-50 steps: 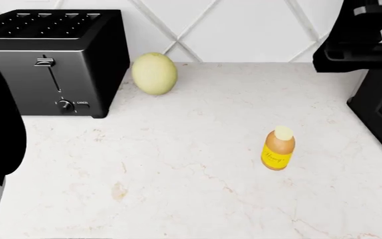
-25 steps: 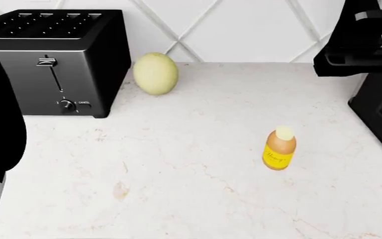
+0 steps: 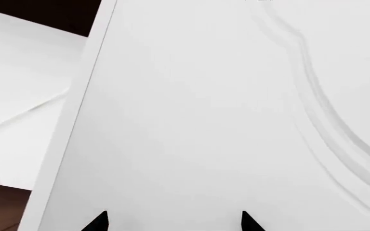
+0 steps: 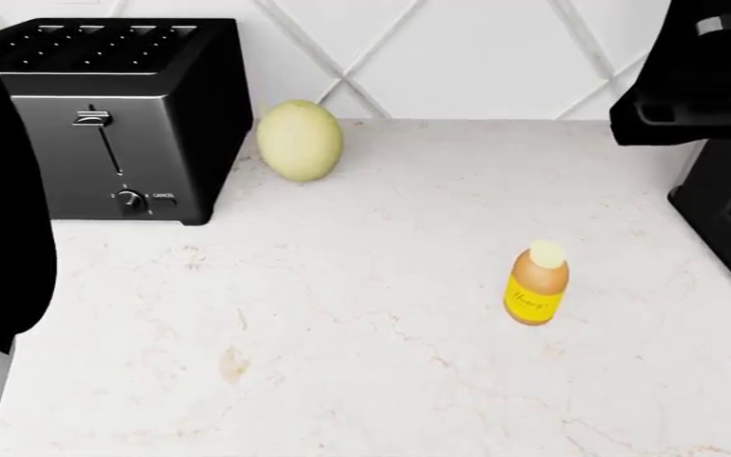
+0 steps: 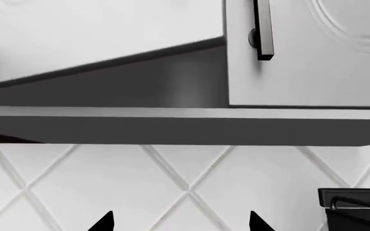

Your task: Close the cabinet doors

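A white cabinet door [image 3: 191, 110] with a moulded groove fills the left wrist view, very close in front of my left gripper [image 3: 174, 224]. That gripper is open and its two black tips hold nothing. In the right wrist view a shut door [image 5: 326, 62] with a black handle [image 5: 263, 29] sits beside a dark open gap [image 5: 140, 82]. Another white door [image 5: 95, 33] stands angled out over that gap. My right gripper [image 5: 179, 224] is open below the cabinet's underside [image 5: 172, 125], facing the tiled wall. The head view shows no cabinet doors.
On the marble counter [image 4: 340, 362] stand a black toaster [image 4: 118, 114], a pale melon [image 4: 300, 141] and a honey bottle [image 4: 533, 284]. A black coffee machine [image 4: 727, 219] is at the right edge. My left arm [image 4: 4, 190] covers the left side.
The head view has drifted slightly, so the counter objects sit a few pixels further right. My left arm's dark shape is about where it was along the left edge. The right arm has shifted right.
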